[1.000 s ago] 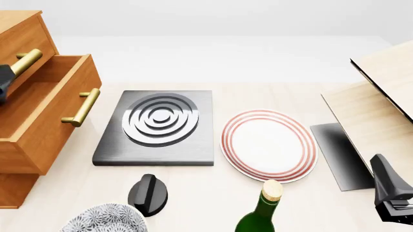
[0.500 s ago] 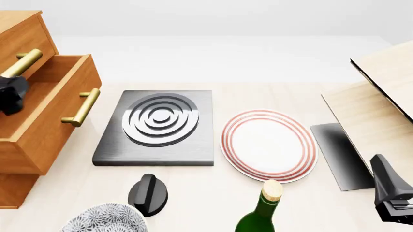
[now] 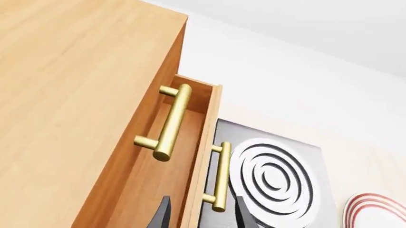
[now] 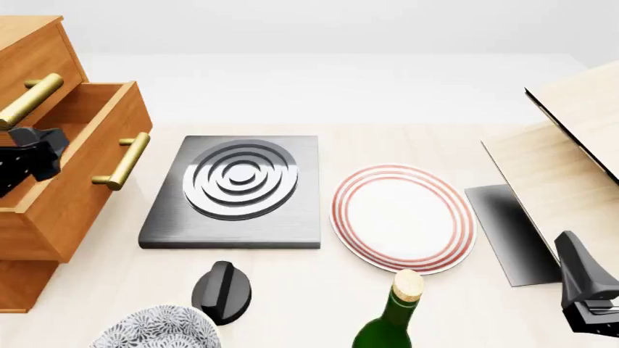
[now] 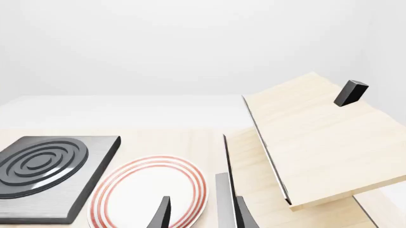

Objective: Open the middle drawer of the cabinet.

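Table (image 4: 406,138): pale wood top, carries everything below

Cabinet (image 4: 29,51) stands at the far left edge of the front view, orange-brown, partly out of frame. Middle drawer (image 4: 82,181) is pulled well out toward the table centre, its brass handle (image 4: 123,161) facing the hob plate. Top drawer handle (image 4: 29,100) sits above and behind it, top drawer front flush with the carcass in the left wrist view

Pale wooden box (image 4: 570,145) at the right edge, lid tilted up, black edging, with a small black block (image 5: 350,92) on the lid

Dark grey hob plate (image 4: 237,190) with concentric rings lies just right of the open drawer, flat on the table. Red-rimmed white plate (image 4: 404,217) beside it, between hob plate and box, apart from both

Near edge: patterned grey bowl (image 4: 159,328), partly cut off, black knob (image 4: 222,290) near it, green bottle with cork (image 4: 395,319) in front of the plate

Left gripper (image 4: 29,161) is over the open drawer's inside, behind its front panel; fingers (image 3: 161,216) spread, front panel edge between them, not touching it as far as I can tell

Right gripper (image 4: 590,297) low at the right near corner, near the box, well apart from the cabinet; fingers (image 5: 161,213) spread, holding nothing

Nothing stands between the drawer front and the hob plate
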`<state>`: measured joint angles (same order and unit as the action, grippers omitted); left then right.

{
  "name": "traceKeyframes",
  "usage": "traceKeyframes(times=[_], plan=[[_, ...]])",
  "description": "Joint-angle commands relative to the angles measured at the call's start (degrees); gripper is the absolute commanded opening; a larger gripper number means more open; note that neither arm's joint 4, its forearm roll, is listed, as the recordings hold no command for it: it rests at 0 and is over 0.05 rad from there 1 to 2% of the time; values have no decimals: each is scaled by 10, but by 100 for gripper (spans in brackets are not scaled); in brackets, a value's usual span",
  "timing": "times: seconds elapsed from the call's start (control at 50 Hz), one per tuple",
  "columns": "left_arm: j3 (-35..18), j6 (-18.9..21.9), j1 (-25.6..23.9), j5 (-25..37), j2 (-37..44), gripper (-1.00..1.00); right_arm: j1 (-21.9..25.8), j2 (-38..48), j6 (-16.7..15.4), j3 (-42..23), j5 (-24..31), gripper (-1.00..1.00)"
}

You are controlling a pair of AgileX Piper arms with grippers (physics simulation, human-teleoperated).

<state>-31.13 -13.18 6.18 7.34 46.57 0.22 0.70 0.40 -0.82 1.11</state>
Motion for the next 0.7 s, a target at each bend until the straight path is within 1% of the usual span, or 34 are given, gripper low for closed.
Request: traceKeyframes(times=[0.02,0.06,0.08,0.12,0.3,0.7], plan=[[9,-11,2,-26,28,100,1,-1,-2,2,-2,100],[9,-8,5,-30,31,100,1,-1,-2,2,-2,100],[8,4,9,-31,28,100,1,-1,-1,2,-2,100],[9,-1,11,-35,36,100,1,-1,-2,2,-2,100],[13,2,17,-54,61,100,1,-1,-1,2,-2,100],[23,-16,-6,-70,86,100,1,-1,-1,2,-2,100]])
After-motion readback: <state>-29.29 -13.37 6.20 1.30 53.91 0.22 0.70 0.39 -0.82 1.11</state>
